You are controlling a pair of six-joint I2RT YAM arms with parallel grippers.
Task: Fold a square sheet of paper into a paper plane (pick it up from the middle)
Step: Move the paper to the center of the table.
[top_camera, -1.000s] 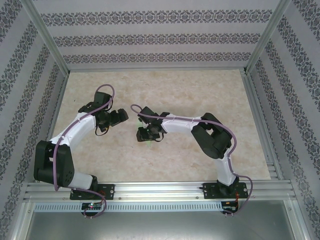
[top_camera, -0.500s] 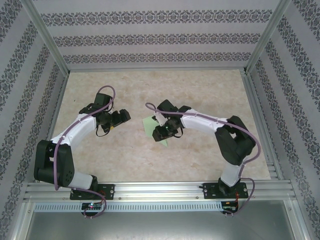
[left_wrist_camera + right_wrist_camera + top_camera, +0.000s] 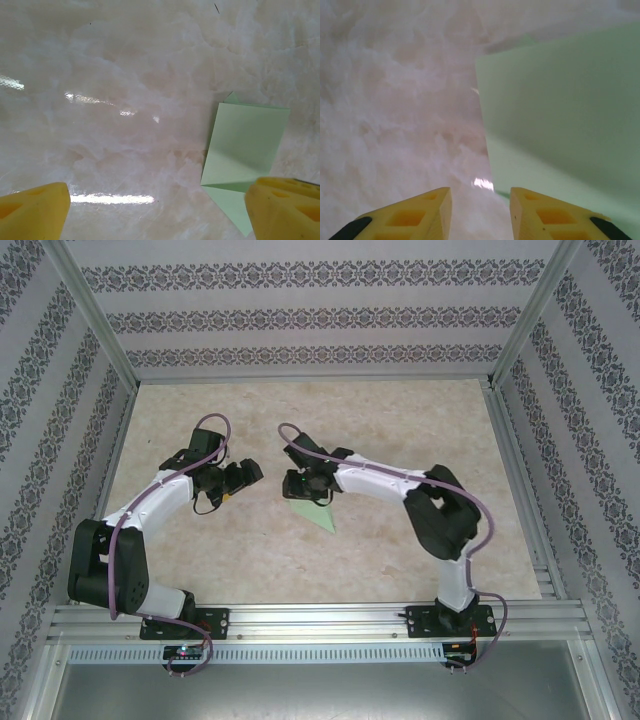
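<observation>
The sheet of paper (image 3: 318, 517) is pale mint green and lies flat on the table, folded, with a point toward the near right. My right gripper (image 3: 298, 487) hangs over its far left corner. In the right wrist view the right gripper (image 3: 480, 212) is open by a narrow gap, nothing is clamped, and the paper (image 3: 560, 100) has its left edge running down between the yellow fingers. My left gripper (image 3: 245, 473) stands to the left of the paper, apart from it. In its own view the left gripper (image 3: 157, 207) is wide open and the folded paper (image 3: 245, 145) lies by its right finger (image 3: 285, 205).
The marble-patterned table (image 3: 400, 420) is boxed in by patterned walls on three sides. An aluminium rail (image 3: 320, 620) carrying both arm bases runs along the near edge. Bare table lies behind and to the right of the arms.
The right gripper swung right, then back left and a little farther from the bases, uncovering more of the paper's pointed end. The left arm has barely moved.
</observation>
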